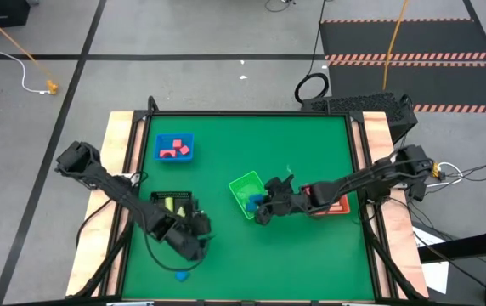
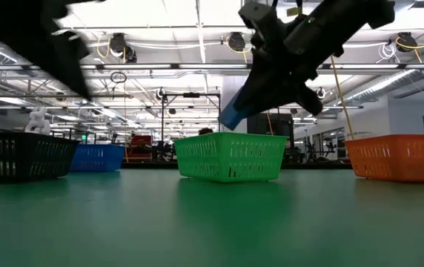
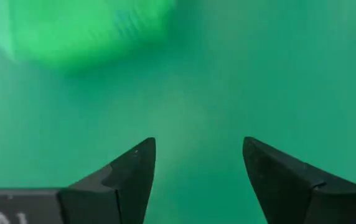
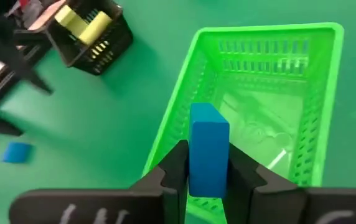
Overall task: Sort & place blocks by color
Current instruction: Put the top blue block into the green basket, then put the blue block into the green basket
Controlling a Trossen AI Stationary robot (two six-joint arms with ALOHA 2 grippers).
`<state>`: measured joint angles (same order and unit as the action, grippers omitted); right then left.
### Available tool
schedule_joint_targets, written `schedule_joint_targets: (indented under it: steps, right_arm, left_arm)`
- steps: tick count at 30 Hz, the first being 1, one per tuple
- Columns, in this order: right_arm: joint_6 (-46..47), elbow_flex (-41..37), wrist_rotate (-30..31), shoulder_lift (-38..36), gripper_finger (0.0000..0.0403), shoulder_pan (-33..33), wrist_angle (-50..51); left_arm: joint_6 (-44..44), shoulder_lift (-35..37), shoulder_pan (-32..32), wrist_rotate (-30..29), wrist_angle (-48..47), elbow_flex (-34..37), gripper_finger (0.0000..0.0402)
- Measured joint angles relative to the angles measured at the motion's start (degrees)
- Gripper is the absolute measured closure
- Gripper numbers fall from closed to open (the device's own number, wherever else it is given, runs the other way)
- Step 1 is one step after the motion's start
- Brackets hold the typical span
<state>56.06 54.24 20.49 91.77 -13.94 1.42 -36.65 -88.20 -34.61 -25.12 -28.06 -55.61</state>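
Observation:
My right gripper (image 4: 208, 155) is shut on a blue bar block (image 4: 209, 134) and hovers above the rim of the green bin (image 4: 271, 93); in the low view the block (image 2: 230, 117) hangs above the bin (image 2: 230, 156). My left gripper (image 3: 200, 168) is open over bare mat, near the table's near edge (image 1: 196, 242). A second blue block (image 1: 182, 274) lies flat on the mat near it. Yellow blocks (image 4: 81, 22) lie in the black bin (image 1: 172, 204). Red blocks (image 1: 175, 151) lie in the blue bin (image 1: 175, 136). My right gripper pinches the blue bar between its two fingers (image 4: 177, 163) by its lower half (image 4: 209, 171); the other end sticks out past the fingertips. The fingers slant down from the table's right side. The bar is lifted clear, above the green bin's wall.
The red bin (image 1: 338, 204) sits under my right arm, on the mat's right side. The other three bins stand in the mat's middle and left. Bare green mat (image 1: 311, 263) stretches along the near edge. Wooden borders (image 1: 115, 144) flank the mat.

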Motion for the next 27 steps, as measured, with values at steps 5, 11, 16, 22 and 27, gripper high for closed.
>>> schedule_joint_targets:
  steps: [5,11,16,22,27]
  right_arm:
    - [-1.7,0.0,2.0,1.9,0.0344,0.0,-0.5]
    - [-7.5,0.0,2.0,1.9,0.0297,-0.1,-6.0]
    - [-12.2,0.0,1.9,1.8,0.0232,-0.1,-11.3]
    - [-16.7,0.0,1.9,1.8,0.0174,0.0,-15.6]
    - [-21.6,0.0,1.9,1.8,0.0154,0.0,-17.5]
  left_arm:
    - [-10.4,0.0,-4.0,16.3,-6.5,0.0,0.0186]
    - [-19.5,0.0,-9.4,20.7,-7.9,0.0,0.0209]
    - [-31.3,0.0,-12.0,20.7,-8.3,0.0,0.0205]
    - [-44.6,0.0,-12.4,23.7,-9.4,0.0,0.0193]
    - [-53.6,0.0,-12.4,23.7,-8.6,0.0,0.0192]
